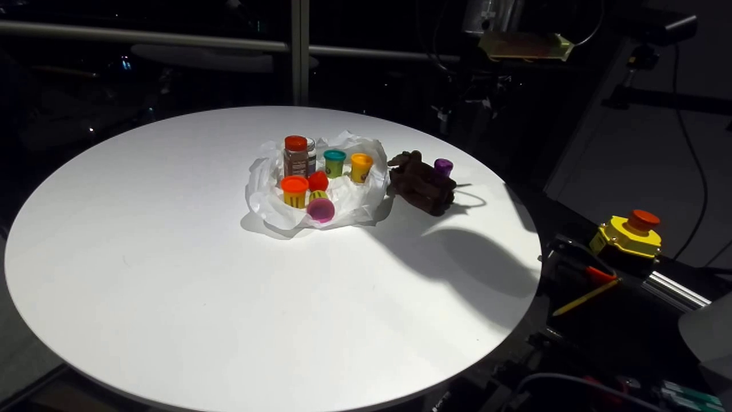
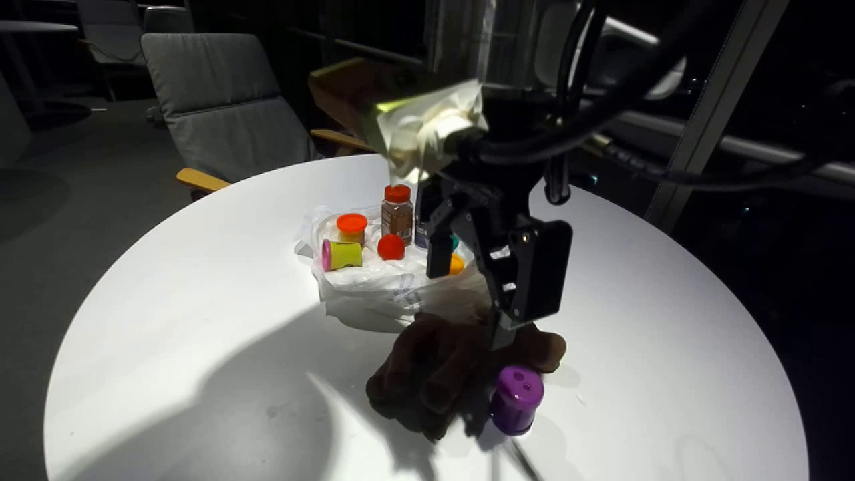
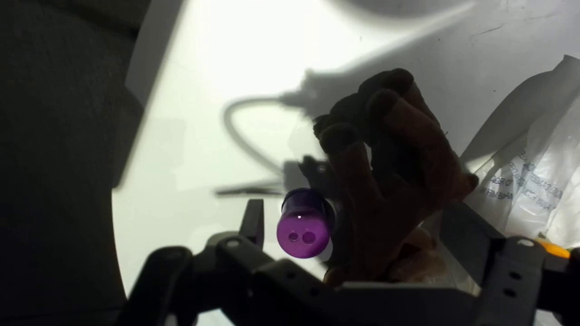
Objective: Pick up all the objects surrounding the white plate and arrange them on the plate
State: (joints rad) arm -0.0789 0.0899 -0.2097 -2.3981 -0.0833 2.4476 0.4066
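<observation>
1. The room is dark, with light falling on a large round white table (image 1: 171, 286); a grey padded chair (image 2: 214, 80) with yellowish wooden armrests stands by its edge in an exterior view.
2. A shallow white plate with a crinkled, film-like rim sits on the table.
3. Upright on it are a brownish clear jar with a red cap (image 1: 295, 161), a partly hidden bottle (image 1: 311, 155) just beside it, a green tub with a teal lid (image 1: 334, 165), an orange-yellow tub (image 1: 361, 168) and a yellow tub with an orange-red lid (image 1: 294, 193).
4. A small rounded red piece (image 2: 391, 247) and a yellow tub with a pink lid (image 2: 344, 255), tipped on its side, share the plate.
5. Outside the plate, near it, lies a dark brown plush toy (image 2: 441, 374); just beside the toy stands a glossy purple container with two holes in its lid (image 3: 303, 228).
6. The black two-fingered gripper (image 2: 493, 292) hangs above the toy, its jaws spread wide; no fingertip touches the toy.
</observation>
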